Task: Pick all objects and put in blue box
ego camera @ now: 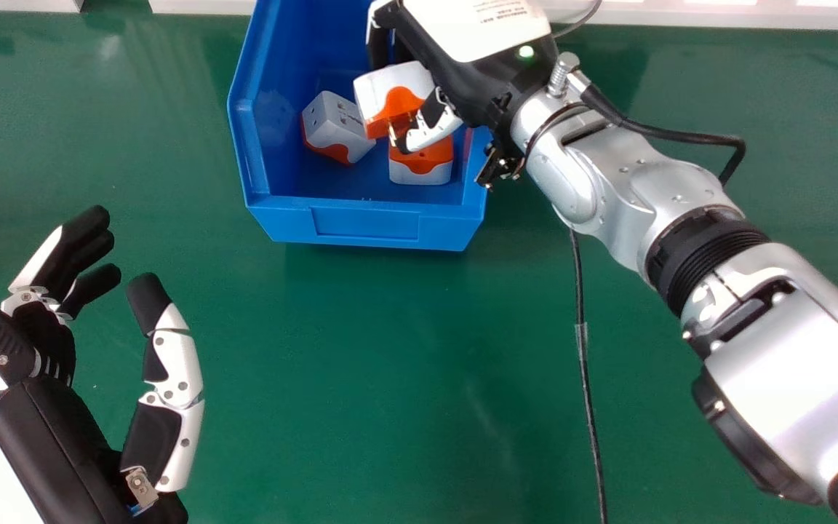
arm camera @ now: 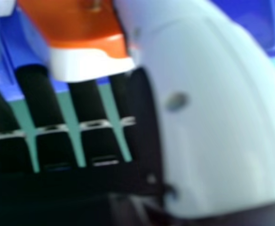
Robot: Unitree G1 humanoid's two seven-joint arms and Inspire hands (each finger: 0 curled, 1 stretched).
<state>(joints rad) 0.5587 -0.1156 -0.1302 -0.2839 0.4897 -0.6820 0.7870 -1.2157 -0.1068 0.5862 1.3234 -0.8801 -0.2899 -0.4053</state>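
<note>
Pinching: right robot hand, a white-and-orange block between its fingers and thumb; the exact contact is hard to make out.
Pinched block: above the blue box, partly covered by the thumb in the head view; blurred and cut off at the edge of the right hand view, where it hides some fingertips.
Lower block: near side of the right robot hand, beside its thumb, orange-and-white, its upper part hidden.
Tilted block: left of the right robot hand, in the box, white with orange edges.
Box: below the right robot hand's fingers, on the green desk; far end cut off.
Left robot hand: over the desk, fingers spread from thumb, wrist side cut off.
</note>
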